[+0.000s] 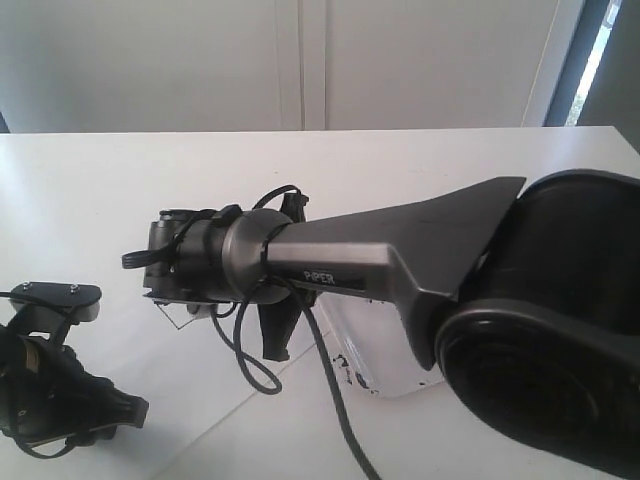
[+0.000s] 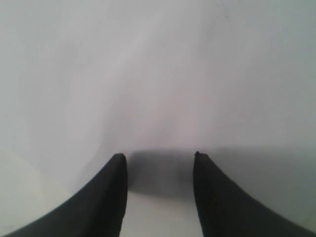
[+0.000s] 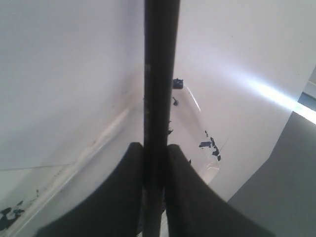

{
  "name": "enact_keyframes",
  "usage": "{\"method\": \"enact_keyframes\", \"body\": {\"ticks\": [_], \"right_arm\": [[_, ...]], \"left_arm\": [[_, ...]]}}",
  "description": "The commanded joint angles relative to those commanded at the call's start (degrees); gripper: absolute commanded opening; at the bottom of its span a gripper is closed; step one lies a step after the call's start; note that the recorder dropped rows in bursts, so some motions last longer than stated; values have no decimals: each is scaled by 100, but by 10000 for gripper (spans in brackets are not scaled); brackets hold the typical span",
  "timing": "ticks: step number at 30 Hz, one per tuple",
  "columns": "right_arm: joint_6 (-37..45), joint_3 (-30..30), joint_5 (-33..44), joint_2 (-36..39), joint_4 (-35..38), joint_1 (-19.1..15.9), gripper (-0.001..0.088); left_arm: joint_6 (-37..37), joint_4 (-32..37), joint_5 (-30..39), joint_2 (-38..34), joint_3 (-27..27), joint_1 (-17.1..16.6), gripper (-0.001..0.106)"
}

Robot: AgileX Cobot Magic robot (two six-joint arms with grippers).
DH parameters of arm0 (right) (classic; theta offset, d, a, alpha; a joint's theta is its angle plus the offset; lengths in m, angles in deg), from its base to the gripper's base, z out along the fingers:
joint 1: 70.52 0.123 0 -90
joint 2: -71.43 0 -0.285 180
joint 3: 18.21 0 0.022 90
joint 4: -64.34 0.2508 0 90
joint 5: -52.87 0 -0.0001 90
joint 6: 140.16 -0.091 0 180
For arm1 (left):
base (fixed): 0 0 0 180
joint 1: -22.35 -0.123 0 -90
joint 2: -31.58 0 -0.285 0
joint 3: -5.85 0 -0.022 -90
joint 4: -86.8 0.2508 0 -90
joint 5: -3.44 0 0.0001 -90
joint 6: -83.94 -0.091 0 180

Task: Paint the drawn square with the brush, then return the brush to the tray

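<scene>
Closest in, my right gripper (image 3: 154, 146) pinches the brush (image 3: 160, 74), its shaft running straight out between the jaws so I can steer the tip. The tray (image 3: 210, 145) lies just beside, toward the worktop's near edge. My left gripper (image 2: 158, 155) hangs parted and empty, off to the side.

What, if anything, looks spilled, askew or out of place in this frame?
Only stray paint: dark blue splatters dot the rim of the clear tray, with another patch further along its edge. The right gripper is shut on the brush, which sits straight between the fingers. Nothing looks knocked over or damaged.
</scene>
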Motion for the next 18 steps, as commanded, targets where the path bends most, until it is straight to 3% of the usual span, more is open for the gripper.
{"method": "enact_keyframes", "body": {"ticks": [14, 18], "right_arm": [[35, 0, 0, 0, 479, 526, 0], [25, 0, 0, 0, 479, 539, 0]], "left_arm": [[0, 0, 0, 0, 0, 0, 479], [0, -43, 23, 0, 0, 0, 479]]}}
